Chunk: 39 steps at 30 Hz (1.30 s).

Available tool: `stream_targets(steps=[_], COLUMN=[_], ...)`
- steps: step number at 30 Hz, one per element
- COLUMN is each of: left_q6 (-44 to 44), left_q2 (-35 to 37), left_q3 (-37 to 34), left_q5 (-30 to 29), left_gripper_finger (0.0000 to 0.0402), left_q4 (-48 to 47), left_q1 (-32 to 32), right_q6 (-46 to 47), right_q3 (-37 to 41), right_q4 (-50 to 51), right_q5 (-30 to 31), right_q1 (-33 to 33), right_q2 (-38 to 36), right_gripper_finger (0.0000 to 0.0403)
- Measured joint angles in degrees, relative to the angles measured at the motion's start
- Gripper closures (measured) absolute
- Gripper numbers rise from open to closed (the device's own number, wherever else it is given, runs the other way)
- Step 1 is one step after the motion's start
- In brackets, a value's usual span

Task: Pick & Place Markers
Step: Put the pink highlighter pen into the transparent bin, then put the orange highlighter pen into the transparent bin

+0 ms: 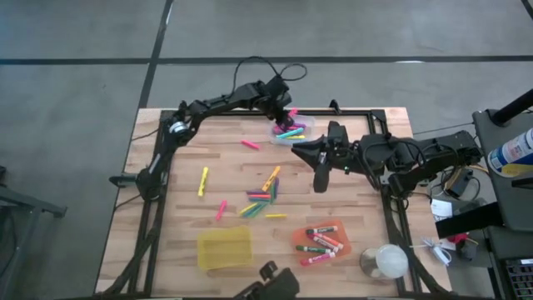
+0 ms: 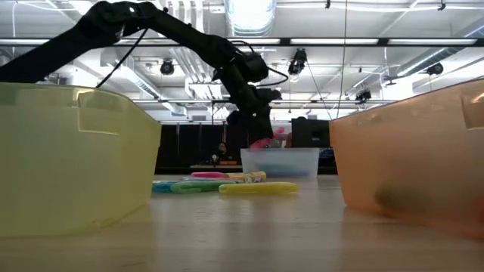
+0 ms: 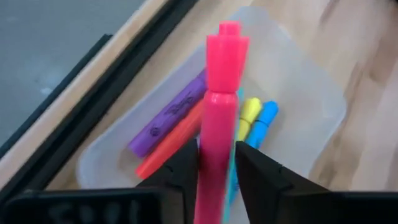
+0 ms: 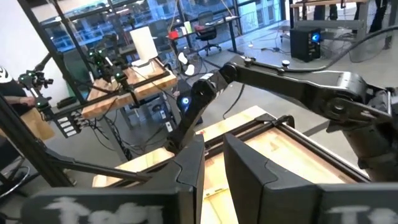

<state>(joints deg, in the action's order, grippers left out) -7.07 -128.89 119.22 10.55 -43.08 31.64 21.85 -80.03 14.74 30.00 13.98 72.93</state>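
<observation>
Nearest the low camera stand two bins on the table [image 1: 183, 179] — a yellow bin [image 2: 72, 155] at one side, an orange bin [image 2: 412, 159] at the other. From above, the yellow bin holds nothing visible; the orange bin holds several white-barrelled markers [image 1: 321, 242] with red and green caps.

Between and beyond them, loose markers [image 1: 262, 197] lie clustered mid-table, with a yellow one [image 1: 203, 181] and two pink ones [image 1: 221, 209] lying apart from the cluster.

The left gripper [image 1: 283, 112] hangs over the clear bin [image 1: 304, 123] at the far edge of the table. A pink marker [image 3: 217, 124] stands between its fingers [image 3: 258, 174], pointing down into the bin. The fingers sit just beside the barrel on both sides; whether they grip it cannot be told from the wrist view. Inside the clear bin lie purple [image 3: 169, 115], orange [image 3: 171, 146], yellow [image 3: 249, 115] and blue [image 3: 264, 121] markers.

The right gripper [image 1: 321, 179] waits above the table, just right of the loose cluster — its fingers [image 4: 249, 171] stand a little apart with nothing between them.

A white cup [image 1: 387, 261] sits at the table's near right corner.
</observation>
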Motion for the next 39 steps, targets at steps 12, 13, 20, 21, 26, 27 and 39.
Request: stream_targets(steps=[12, 13, 20, 21, 26, 27, 39], left_q6=[-2.0, -1.8, 0.1, 1.6, -0.4, -2.1, -8.1], left_q2=[2.7, 3.3, 4.3, 4.5, 4.8, 4.8, 5.0], left_q3=[-0.3, -0.3, -0.4, -0.4, -0.4, -0.4, -0.8], left_q5=[0.6, 0.6, -0.2, -1.0, -1.7, -1.5, -1.4], left_gripper_finger=[0.0258, 0.0258, 0.0257, 0.0257, 0.0257, 0.0257, 0.0257], left_q4=[-3.2, -4.5, -15.8, -17.4, -25.3, -26.0, -27.4], left_q1=[-1.0, -1.2, -3.4, -3.8, -4.1, -4.1, -11.0], right_q6=[-3.6, -3.6, -3.4, -3.4, -2.5, -2.4, -2.4], right_q3=[0.1, 0.1, 0.2, 0.2, 0.3, 0.3, 0.3], right_q4=[0.0, -0.1, -0.1, -0.1, -0.1, -0.1, -0.1], right_q5=[0.2, 0.2, 0.2, 0.2, 0.2, 0.1, 0.1], right_q1=[-0.6, -0.7, -0.8, -0.8, -0.7, -0.7, -0.7], right_q2=[0.0, 0.0, 0.0, 0.0, 0.0, 0.0, 0.0], right_gripper_finger=[0.0346, 0.0346, 0.0346, 0.0346, 0.0346, 0.0346, 0.0346])
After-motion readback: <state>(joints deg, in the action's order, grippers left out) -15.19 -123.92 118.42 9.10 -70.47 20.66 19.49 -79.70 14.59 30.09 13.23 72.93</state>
